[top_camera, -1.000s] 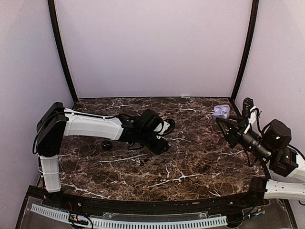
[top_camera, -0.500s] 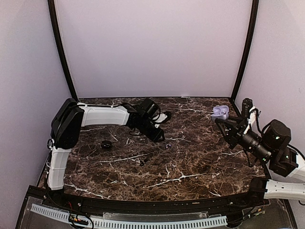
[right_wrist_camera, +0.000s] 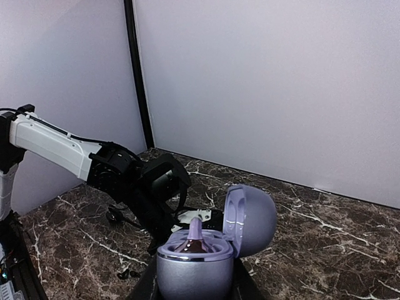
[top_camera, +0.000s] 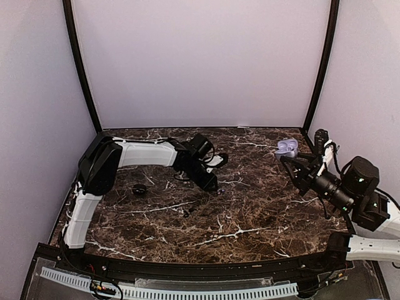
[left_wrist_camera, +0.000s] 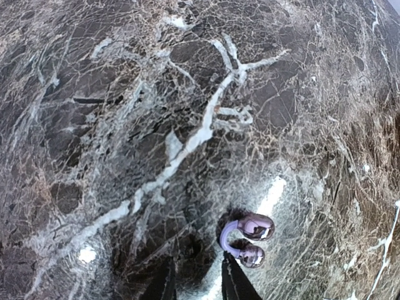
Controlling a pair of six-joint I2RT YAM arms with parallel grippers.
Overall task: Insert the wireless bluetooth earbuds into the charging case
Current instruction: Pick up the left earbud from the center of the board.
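A pale purple earbud (left_wrist_camera: 247, 237) with two shiny dark ends lies on the marble, just right of my left gripper's (left_wrist_camera: 197, 284) right fingertip (left_wrist_camera: 232, 281). That gripper is open by a narrow gap with only bare table between the tips. From above, the earbud (top_camera: 220, 190) shows just beyond my left gripper (top_camera: 211, 183). My right gripper (right_wrist_camera: 194, 292) is shut on the purple charging case (right_wrist_camera: 192, 272), held up at the back right (top_camera: 287, 147). Its lid (right_wrist_camera: 251, 219) stands open and one earbud (right_wrist_camera: 195, 240) sits inside.
A small dark bud-like piece (top_camera: 187, 212) lies mid-table, also seen past the case (right_wrist_camera: 125, 273). A dark round object (top_camera: 139, 189) rests near the left arm's elbow. Black frame posts (top_camera: 80, 69) and pale walls close in the table's back and sides.
The left arm has come down and across to the purple earbud on the table. Its jaws have narrowed. The right arm and the case have not moved.
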